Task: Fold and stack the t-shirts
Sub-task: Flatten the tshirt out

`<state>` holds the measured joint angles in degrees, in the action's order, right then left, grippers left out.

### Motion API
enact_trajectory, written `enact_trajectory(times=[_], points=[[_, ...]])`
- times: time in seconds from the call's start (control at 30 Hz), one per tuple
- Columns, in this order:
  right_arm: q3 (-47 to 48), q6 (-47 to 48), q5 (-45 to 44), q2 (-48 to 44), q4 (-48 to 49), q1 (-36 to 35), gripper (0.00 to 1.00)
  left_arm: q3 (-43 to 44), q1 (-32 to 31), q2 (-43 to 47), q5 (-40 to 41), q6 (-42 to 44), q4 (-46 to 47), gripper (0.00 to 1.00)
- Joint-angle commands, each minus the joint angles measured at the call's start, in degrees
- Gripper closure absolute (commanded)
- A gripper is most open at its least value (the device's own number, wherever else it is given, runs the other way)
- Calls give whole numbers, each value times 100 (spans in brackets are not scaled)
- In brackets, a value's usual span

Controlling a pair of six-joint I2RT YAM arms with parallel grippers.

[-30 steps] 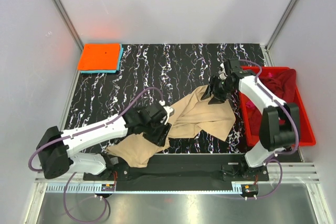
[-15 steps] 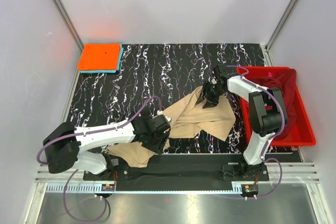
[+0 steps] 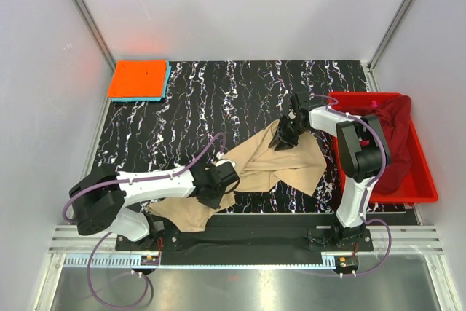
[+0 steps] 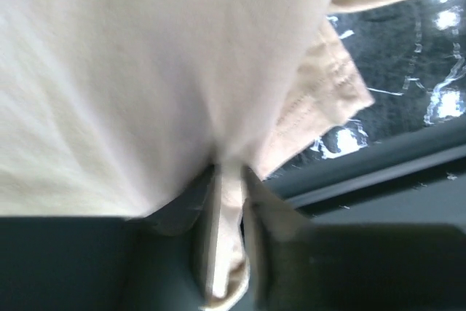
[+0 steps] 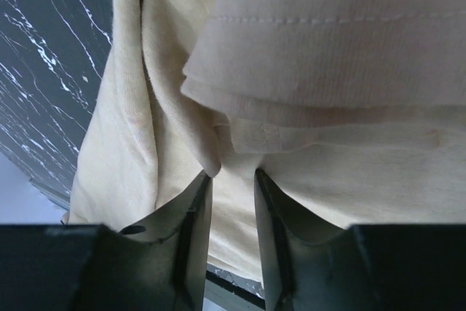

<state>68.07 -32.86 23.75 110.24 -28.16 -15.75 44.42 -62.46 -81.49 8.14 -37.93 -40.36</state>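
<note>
A large tan t-shirt (image 3: 269, 169) lies crumpled on the black marbled table near the front. My left gripper (image 3: 218, 186) sits at the shirt's lower left, and the left wrist view has this gripper (image 4: 231, 174) shut on a thin fold of the tan t-shirt (image 4: 145, 71). My right gripper (image 3: 284, 136) is down on the shirt's upper right corner. Its jaws (image 5: 233, 176) stand narrow with tan cloth (image 5: 328, 56) filling the gap between them. An orange t-shirt (image 3: 138, 78) lies folded on a light blue one (image 3: 167, 81) at the back left. A maroon t-shirt (image 3: 389, 125) lies in the bin.
A red plastic bin (image 3: 422, 180) stands along the table's right side, next to the right arm. The table's front edge with a black rail (image 3: 247, 238) runs under the tan shirt's lower left part. White walls enclose the back and both sides.
Both grippers have come down onto the tan shirt and narrowed on its cloth. The left one slid toward the shirt's lower left; the right one moved left along the top corner.
</note>
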Motion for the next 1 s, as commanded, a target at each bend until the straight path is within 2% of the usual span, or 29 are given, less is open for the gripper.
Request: enact_trajectory(times=[0.0,0.03,0.07,0.1,0.27,0.33,0.37,0.4,0.43,0.5,0.57,0.7,0.87,0.93,0.97], points=[[329,-62,104,112,180,-86,65,163,-21,-7,460,84,99,84],[364,-71,95,147,171,-95,67,189,-21,11,539,102,64,87],[425,-71,95,156,179,-95,68,198,-12,45,583,111,46,97],[452,-63,86,174,171,-104,69,207,-21,72,618,111,20,100],[707,-27,86,297,109,-104,83,374,-21,440,882,198,-165,100],[751,-18,77,323,127,-104,81,470,-21,572,926,225,-261,100],[769,-10,77,332,118,-104,71,488,-21,591,909,277,-271,98],[769,-1,69,341,109,-104,67,497,-21,599,891,269,-279,70],[795,-10,69,367,109,-104,66,480,-12,608,847,251,-262,56],[830,-1,112,420,118,-113,65,392,-12,591,716,242,-113,38],[848,8,113,455,109,-104,66,269,-12,459,557,216,89,35],[883,25,156,472,92,-104,73,111,-12,108,487,234,353,42],[874,43,139,525,109,-104,80,-92,-21,-42,477,208,564,72],[892,69,104,586,109,-104,83,-75,-21,-59,652,207,451,77],[901,78,104,596,109,-104,90,-48,-21,-68,732,225,406,88]])
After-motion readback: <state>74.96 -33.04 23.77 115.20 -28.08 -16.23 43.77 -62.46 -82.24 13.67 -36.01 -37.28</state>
